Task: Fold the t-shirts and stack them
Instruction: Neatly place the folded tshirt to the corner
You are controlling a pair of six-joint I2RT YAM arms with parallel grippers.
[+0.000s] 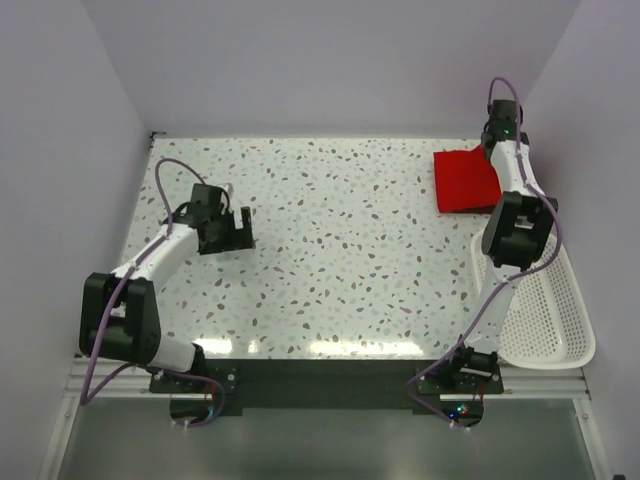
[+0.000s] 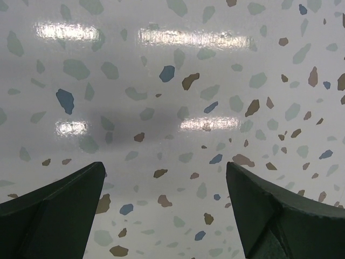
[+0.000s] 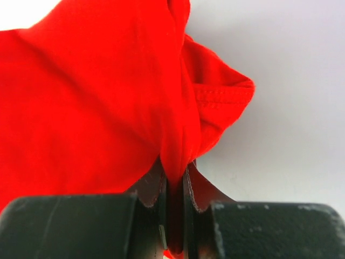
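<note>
Left arm base [image 1: 190, 372]: we saw it bolted at the near edge of the table, on the left side.
Left gripper [image 2: 164, 170]: it hung over the bare left part of the table; its two dark fingers [image 2: 59, 210] were spread wide and nothing was between them.
Table [image 1: 340, 250]: white top with small coloured speckles, and we saw lamp reflections on it.
Red t-shirt [image 1: 465, 180]: we found it at the far right corner of the table, as a flat folded rectangle.
Right arm base [image 1: 470, 372]: near edge, right side.
Right gripper [image 3: 175, 175]: its fingers pinched a bunch of the red cloth, just beside a stitched hem [image 3: 223, 97].
Basket [image 1: 560, 345]: white and slatted, at the right edge of the table, just beside the right arm.
</note>
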